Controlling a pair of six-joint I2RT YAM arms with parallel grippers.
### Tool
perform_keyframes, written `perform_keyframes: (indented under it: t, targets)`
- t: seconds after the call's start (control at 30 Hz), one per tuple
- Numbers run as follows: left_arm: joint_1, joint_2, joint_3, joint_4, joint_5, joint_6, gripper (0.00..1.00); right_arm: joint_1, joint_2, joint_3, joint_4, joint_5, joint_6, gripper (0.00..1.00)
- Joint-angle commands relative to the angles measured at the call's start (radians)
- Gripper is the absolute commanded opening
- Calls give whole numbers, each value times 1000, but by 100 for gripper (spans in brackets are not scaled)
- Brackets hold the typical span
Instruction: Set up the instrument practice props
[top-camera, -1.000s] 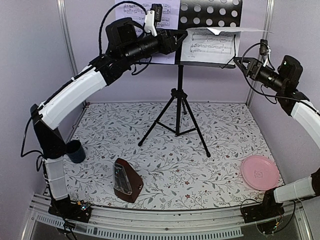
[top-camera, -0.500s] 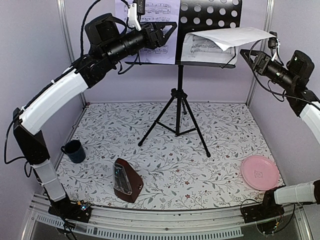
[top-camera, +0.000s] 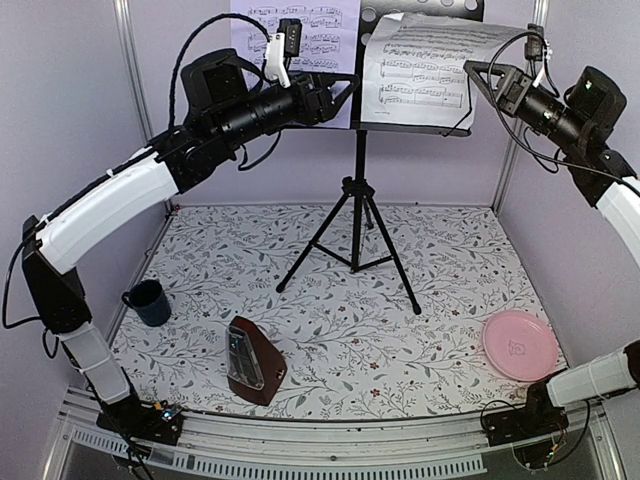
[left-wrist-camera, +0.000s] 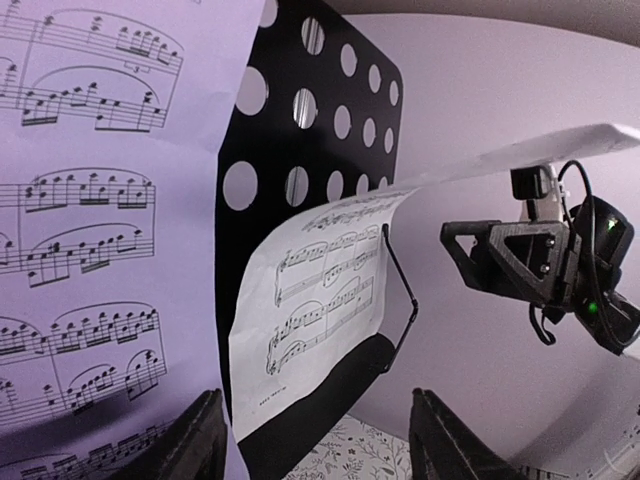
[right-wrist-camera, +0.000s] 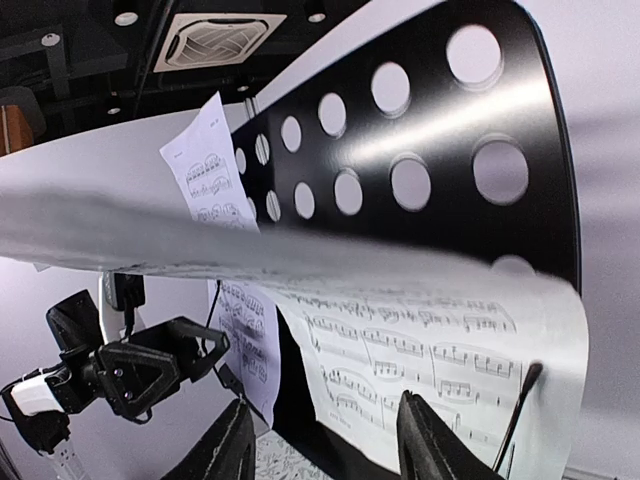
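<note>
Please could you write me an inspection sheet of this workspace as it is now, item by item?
Surface: floral mat, no spills seen.
Job's things: music stand upright at the back; left sheet flat against its left side; right sheet on the desk, top edge curling forward; metronome stands on the mat near the front.
Clutter: dark blue mug at front left; pink plate at front right.
Grippers: left gripper open, before the left sheet; right gripper open, beside the right sheet, holding nothing.
Cables: black cable loops above the left arm.
Surroundings: lilac walls.

Flat sheet (left-wrist-camera: 100, 200), curling sheet (left-wrist-camera: 320, 300), perforated desk (left-wrist-camera: 300, 130), right pincer (left-wrist-camera: 460, 250)
</note>
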Motion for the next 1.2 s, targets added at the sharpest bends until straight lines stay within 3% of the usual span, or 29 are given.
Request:
perform_keyframes:
  t: [0.0, 0.37, 0.6, 0.77, 1.17]
  targets:
    - [-25, -74, -49, 40, -6, 3, 63, 19, 89, 146, 32, 34, -12, 52]
    - [-36, -194, -226, 56, -61, 25, 63, 18, 303, 405, 45, 105, -19, 64]
    - [-36, -230, -257, 47, -77, 37, 63, 19, 392, 543, 39, 141, -30, 71]
    - [-36, -240, -271, 45, -82, 45, 64, 18, 406, 559, 36, 138, -29, 78]
    - [-36, -267, -290, 41, -100, 65, 64, 33, 314, 479, 43, -16, -23, 78]
